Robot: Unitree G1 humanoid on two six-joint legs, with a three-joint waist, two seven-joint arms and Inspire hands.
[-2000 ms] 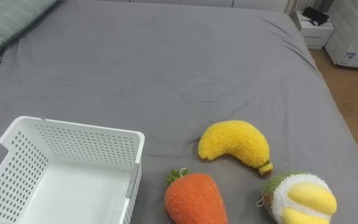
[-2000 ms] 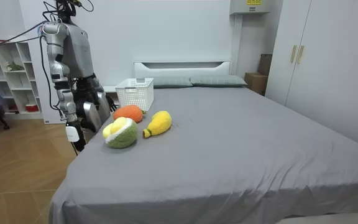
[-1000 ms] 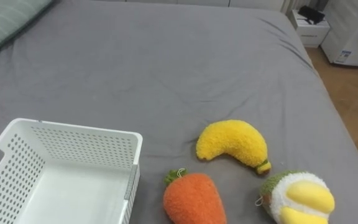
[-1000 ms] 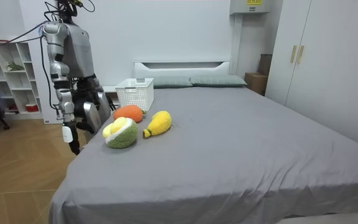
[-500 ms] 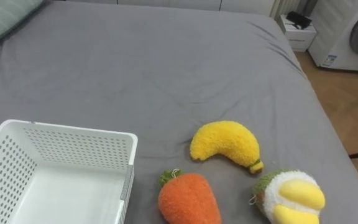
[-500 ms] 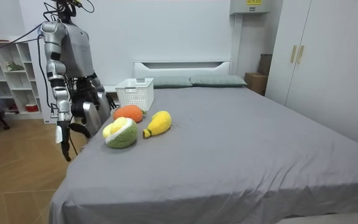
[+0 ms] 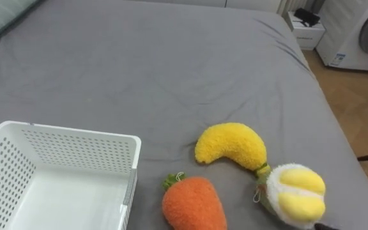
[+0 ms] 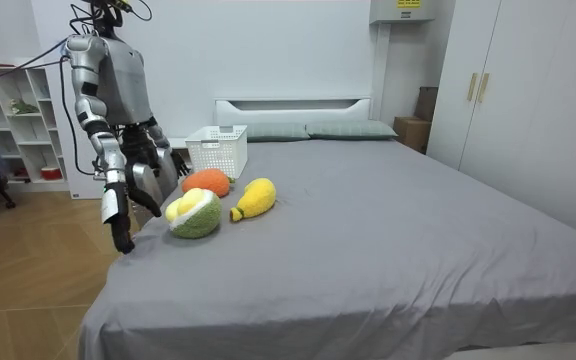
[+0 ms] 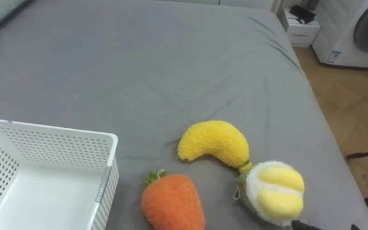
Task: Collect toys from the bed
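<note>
Three plush toys lie on the grey bed (image 7: pixel 171 70) close to its near edge. A yellow banana (image 7: pixel 232 145) is in the middle, an orange carrot (image 7: pixel 193 203) in front of it, and a round green, white and yellow plush (image 7: pixel 294 195) touches the banana's tip. A dark tip of my right hand (image 7: pixel 337 225) shows just below the round plush. In the room view I stand at the bedside with my right hand (image 8: pixel 121 222) hanging by the bed's edge, fingers straight. My left hand (image 8: pixel 176 160) shows beside my hip, by the bed.
An empty white perforated basket (image 7: pixel 75 135) stands on the bed left of the carrot. The bed's right edge drops to a wooden floor (image 7: pixel 363 96) with a white appliance (image 7: pixel 356 32) and a small white stand (image 7: pixel 305 29). Pillows (image 8: pixel 308 131) lie at the headboard.
My right arm swung forward to the bed's edge. The round plush has turned, showing more white and yellow, and sits nearer the banana. The eye view shifted slightly.
</note>
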